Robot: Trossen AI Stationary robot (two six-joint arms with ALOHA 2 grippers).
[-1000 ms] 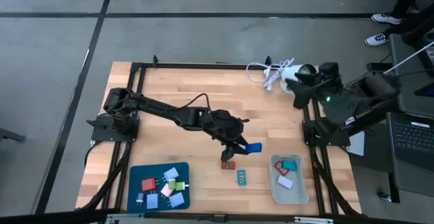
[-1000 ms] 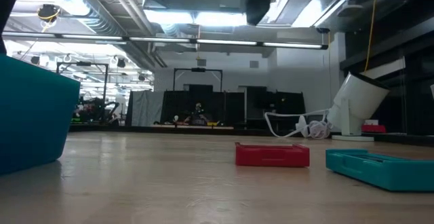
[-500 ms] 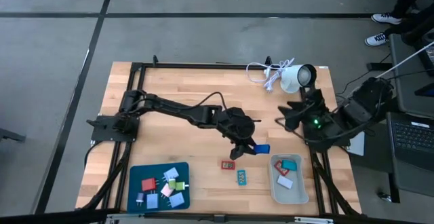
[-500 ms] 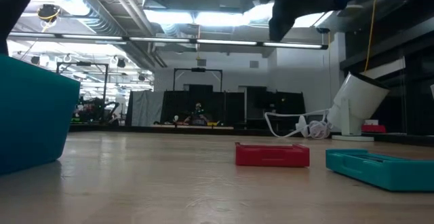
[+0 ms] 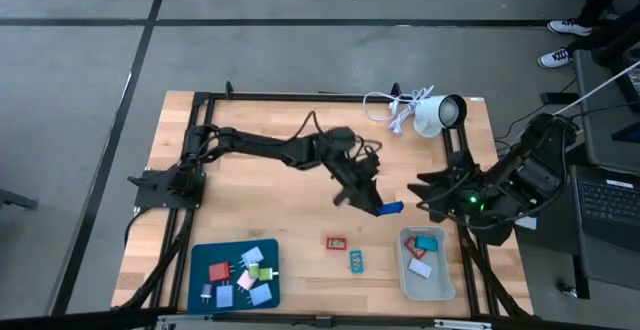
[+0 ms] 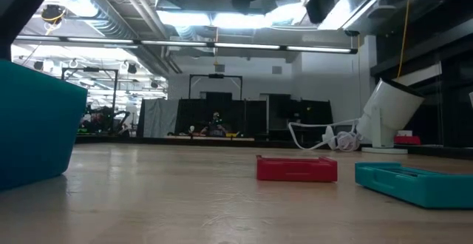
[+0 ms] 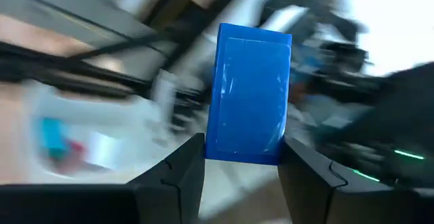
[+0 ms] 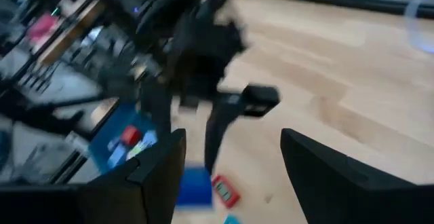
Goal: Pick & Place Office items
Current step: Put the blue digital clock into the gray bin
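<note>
Left gripper (image 5: pixel 381 208) pinches a blue piece (image 5: pixel 390 208) between its fingers, raised off the table (image 5: pixel 260 150) just beside the grey bin (image 5: pixel 426 282), on the lamp (image 5: pixel 432 116) side. Right gripper (image 5: pixel 415 188), fingers spread, sits near it. Red piece (image 5: pixel 335 241) and teal piece (image 5: pixel 356 259) lie beside the bin; others rest on the blue tray (image 5: pixel 203 261).

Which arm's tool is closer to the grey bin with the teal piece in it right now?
Right. The right tool hovers open just beyond the grey bin's far end, while the left tool, shut on the blue piece, is out over the table, farther off.
</note>
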